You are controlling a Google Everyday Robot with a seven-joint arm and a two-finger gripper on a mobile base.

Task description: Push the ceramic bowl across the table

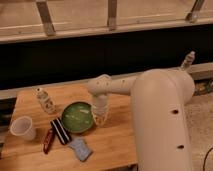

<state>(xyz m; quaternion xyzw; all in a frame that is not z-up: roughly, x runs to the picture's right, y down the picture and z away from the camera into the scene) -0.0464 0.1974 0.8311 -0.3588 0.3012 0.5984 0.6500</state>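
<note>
The ceramic bowl (78, 117) sits on the table (117, 142), a little left of the middle. It is green and shiny, with a darker rim. The gripper (100, 118) hangs down at the bowl's right edge, touching it or just beside it; I cannot tell which. The gripper is shut.

The big white arm (155, 115) reaches in from the right and covers the right end of the table, so that edge is hidden. The far edge runs along a dark wall. The near edge is close to the bottom of the view.

To the left of the bowl the wood is crowded. A small clear bottle (46, 100) stands far-left of the bowl, near it. A whitish plastic cup (22, 128) stands near the left edge. A dark flat thing (60, 131) lies just beside the bowl's near-left side, and a red thing (48, 140) lies next to that. A blue sponge (80, 149) lies near the bowl's near side, close to the near edge.

The most bare wood shows near the gripper, on its near-right side.
</note>
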